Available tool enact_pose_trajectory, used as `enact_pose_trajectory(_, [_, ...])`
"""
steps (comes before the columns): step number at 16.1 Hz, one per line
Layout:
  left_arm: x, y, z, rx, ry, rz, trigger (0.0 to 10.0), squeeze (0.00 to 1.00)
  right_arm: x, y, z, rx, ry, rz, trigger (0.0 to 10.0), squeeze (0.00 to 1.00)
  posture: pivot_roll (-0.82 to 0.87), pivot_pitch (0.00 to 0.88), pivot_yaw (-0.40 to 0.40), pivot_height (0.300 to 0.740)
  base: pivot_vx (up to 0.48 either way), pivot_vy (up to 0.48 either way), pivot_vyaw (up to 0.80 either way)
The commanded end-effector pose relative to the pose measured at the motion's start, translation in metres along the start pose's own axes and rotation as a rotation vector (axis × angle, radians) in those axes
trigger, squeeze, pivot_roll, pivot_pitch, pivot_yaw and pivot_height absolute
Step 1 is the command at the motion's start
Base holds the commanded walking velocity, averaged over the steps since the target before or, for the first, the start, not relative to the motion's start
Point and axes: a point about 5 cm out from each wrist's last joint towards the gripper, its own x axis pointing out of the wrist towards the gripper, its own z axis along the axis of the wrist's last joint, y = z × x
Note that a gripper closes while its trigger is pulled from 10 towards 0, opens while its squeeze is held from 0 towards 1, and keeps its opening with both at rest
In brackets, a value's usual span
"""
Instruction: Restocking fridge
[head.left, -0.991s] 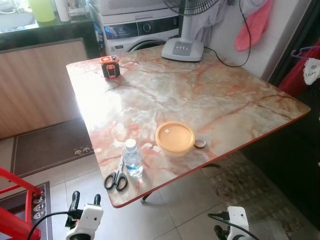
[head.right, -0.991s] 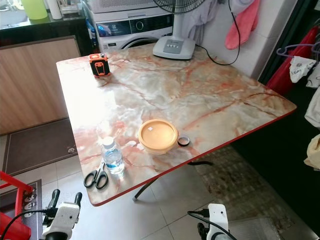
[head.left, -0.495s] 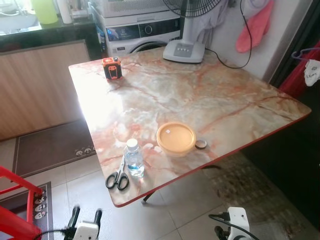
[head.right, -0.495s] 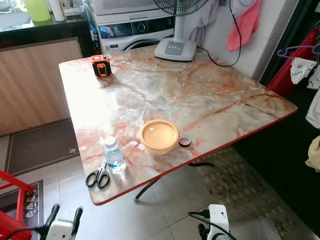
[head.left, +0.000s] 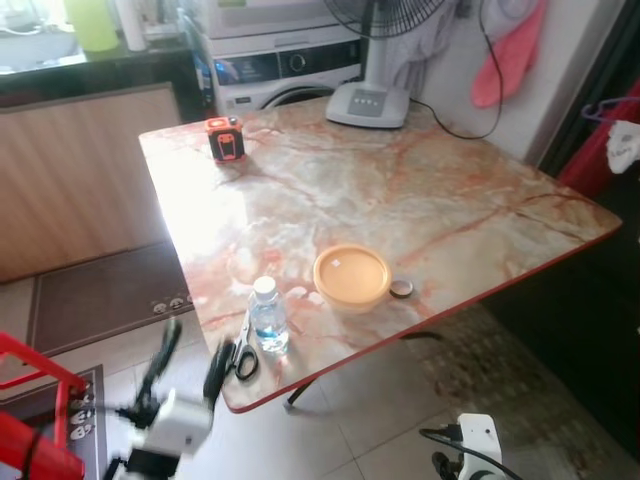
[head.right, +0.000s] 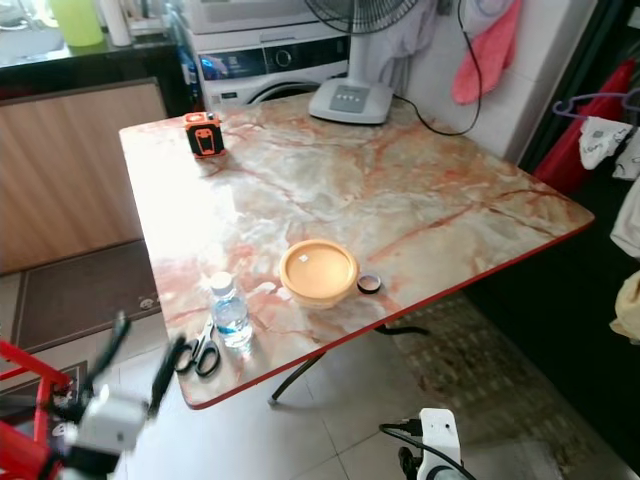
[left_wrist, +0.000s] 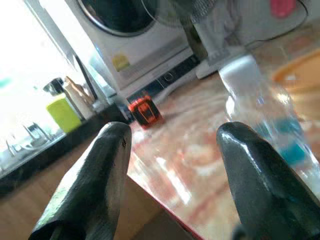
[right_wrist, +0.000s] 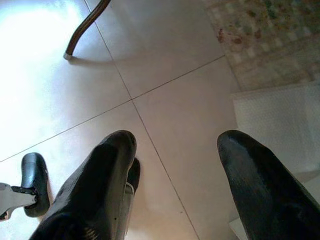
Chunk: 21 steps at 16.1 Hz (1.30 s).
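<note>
Marble table (head.left: 420, 190) ahead; water bottle (head.left: 267, 317) upright near its front edge, scissors (head.left: 240, 352) just beside. Left claw (head.left: 185, 360) spread, blurred, low before the bottle. I'd centre on the body, avoiding the scissors. Right claw (right_wrist: 175, 180) spread, idle over floor.

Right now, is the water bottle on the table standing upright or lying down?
Upright. The water bottle stands near the table edge with its white cap on top, beside the scissors. The left end effector is near it, fingers apart.
</note>
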Motion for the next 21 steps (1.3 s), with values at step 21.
enact_pose_trajectory(21, [0.141,0.034,0.087,-0.573,0.679,-0.688,10.0,0.00,0.002,0.004,0.007,-0.032,0.006,0.022,10.0,0.00,0.08,0.014,-0.054,0.740,0.000,0.000,0.00])
